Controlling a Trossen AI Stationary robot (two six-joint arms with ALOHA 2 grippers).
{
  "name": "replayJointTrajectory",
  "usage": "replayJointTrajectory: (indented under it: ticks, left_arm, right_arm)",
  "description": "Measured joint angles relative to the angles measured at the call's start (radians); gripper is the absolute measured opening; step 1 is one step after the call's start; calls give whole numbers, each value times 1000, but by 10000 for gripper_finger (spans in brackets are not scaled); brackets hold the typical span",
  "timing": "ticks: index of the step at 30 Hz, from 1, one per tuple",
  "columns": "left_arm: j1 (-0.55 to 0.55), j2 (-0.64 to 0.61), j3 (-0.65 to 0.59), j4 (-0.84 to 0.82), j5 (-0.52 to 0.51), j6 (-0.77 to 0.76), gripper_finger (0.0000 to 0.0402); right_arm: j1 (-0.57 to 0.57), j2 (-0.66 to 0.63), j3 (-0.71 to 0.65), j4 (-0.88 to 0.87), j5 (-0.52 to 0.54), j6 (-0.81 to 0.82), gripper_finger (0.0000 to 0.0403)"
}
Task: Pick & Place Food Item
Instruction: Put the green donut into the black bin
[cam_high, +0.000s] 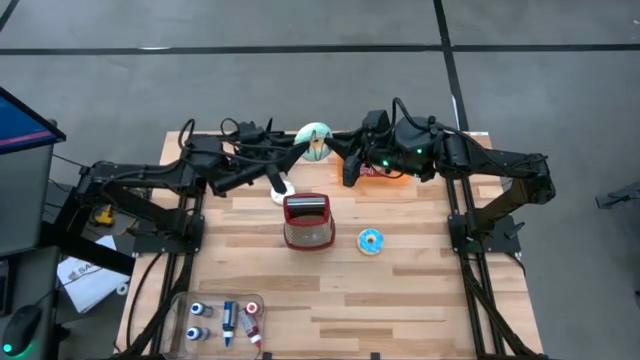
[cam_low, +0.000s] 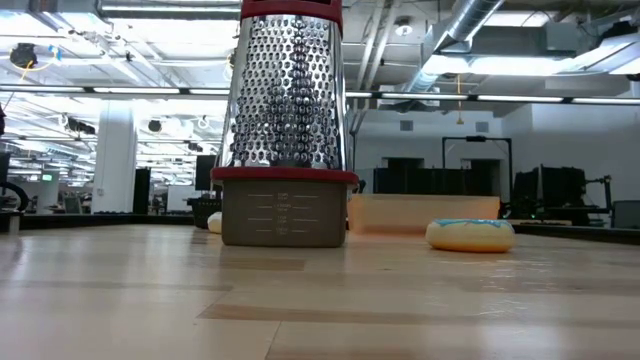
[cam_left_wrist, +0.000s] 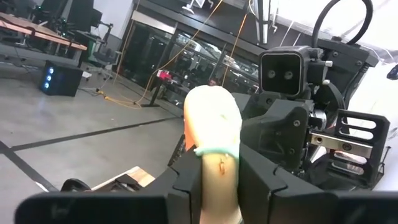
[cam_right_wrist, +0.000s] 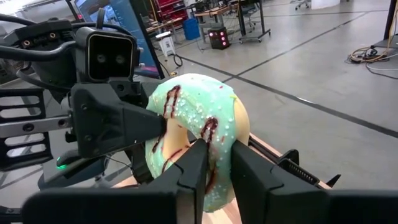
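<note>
Green-iced doughnut (cam_right_wrist: 198, 134) up in air over table (cam_high: 400, 290) far edge, between both arms, mid handover. Right gripper (cam_right_wrist: 214, 163) pinching ring edge-on, fingers through hole side. Left gripper (cam_left_wrist: 219, 171) clamped on opposite rim. Looks light, soft, icing probably slick and smearable: grip ring wall lightly, avoid crushing. Both arms stretched inward, wrists facing each other. Grater (cam_high: 307, 220) and blue doughnut (cam_high: 370, 240) on table below

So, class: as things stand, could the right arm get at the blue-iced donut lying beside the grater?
Probably not yet: the right pincer is shut on the green-iced donut, which the left pincer also grips. The blue-iced donut itself lies unobstructed beside the grater.
</note>
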Motion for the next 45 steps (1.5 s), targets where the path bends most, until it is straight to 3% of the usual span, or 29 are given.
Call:
replayJointTrajectory:
  ticks: [9,13,18,23,27,32,40,45]
  left_arm:
    - [0,-85,0,-120,-56,37,67]
    - [6,-150,0,-246,-98,46,67]
    - [76,-228,1,-561,-79,-10,67]
    - [227,-250,0,-863,-26,-191,67]
    - [351,-212,0,-942,58,-234,67]
    - [530,-105,0,-965,274,-155,67]
    - [821,100,-1,-1000,636,178,67]
    - [911,209,-1,-1063,699,442,67]
  right_arm:
    - [0,0,0,2,10,2,130]
    - [0,0,0,-4,11,3,169]
    - [0,-4,0,-74,11,45,200]
    - [3,-10,-1,-162,12,104,214]
    - [8,-11,0,-186,13,132,214]
    - [19,-11,0,-199,14,165,212]
    - [40,-11,0,-231,15,211,212]
    - [56,-11,0,-259,32,247,212]
